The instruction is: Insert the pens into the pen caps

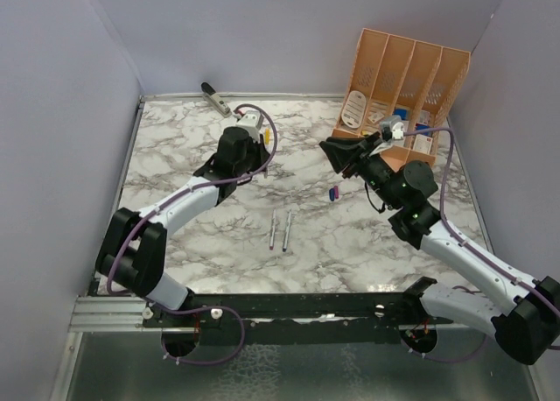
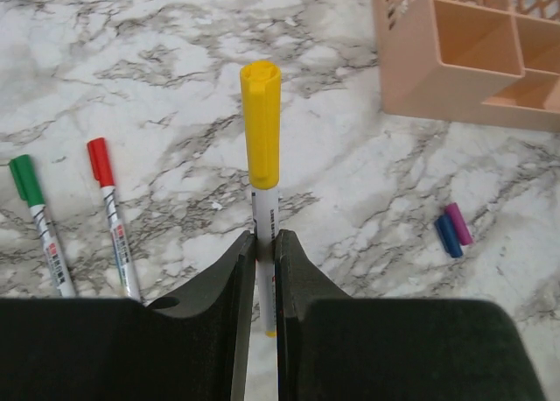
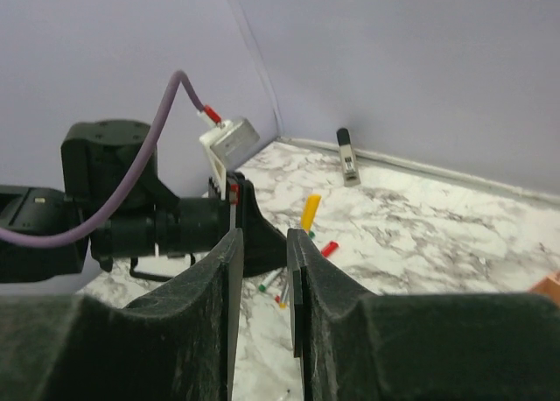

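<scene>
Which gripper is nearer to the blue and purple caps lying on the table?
Right. The right gripper hangs just beyond the caps; the left gripper, shut on the yellow-capped pen, is farther off to their left.

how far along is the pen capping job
Done: the green-capped pen and red-capped pen lie on the table. In hand: the left end effector grips the yellow pen, cap on; the right end effector is open and empty. Left: the blue cap and purple cap lie loose; their pens lie uncapped on the table.

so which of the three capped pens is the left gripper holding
The yellow-capped pen, clamped in the left gripper. The red-capped pen and green-capped pen lie loose on the marble table beside it.
</scene>
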{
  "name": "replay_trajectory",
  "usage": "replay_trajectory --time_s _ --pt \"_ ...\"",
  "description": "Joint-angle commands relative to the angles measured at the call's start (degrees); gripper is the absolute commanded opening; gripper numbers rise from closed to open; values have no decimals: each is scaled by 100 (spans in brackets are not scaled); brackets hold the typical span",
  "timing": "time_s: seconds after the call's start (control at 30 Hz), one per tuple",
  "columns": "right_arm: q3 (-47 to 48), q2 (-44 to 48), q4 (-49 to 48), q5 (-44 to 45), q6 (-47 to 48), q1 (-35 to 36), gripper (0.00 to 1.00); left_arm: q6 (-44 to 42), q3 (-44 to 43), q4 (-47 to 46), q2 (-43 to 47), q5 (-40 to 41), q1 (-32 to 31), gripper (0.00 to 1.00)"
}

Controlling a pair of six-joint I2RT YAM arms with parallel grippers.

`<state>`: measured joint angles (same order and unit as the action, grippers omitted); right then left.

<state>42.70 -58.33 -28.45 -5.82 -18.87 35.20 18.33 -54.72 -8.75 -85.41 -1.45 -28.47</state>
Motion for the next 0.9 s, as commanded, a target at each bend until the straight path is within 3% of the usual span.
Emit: replay_trajectory --time_s 0.0,0.33,0.63,0.87 --pt "-73 26 584 362 106 37 26 -311 -868 1005 -629 314 184 0" --pt "-218 88 880 425 7 33 26 -567 -2486 2158 -2563 303 515 0" --pt "-310 110 957 439 -32 33 26 -613 -2699 2423 -2928 520 649 0" --pt "-344 42 868 372 -107 34 26 -613 -2806 2545 -3140 454 647 7"
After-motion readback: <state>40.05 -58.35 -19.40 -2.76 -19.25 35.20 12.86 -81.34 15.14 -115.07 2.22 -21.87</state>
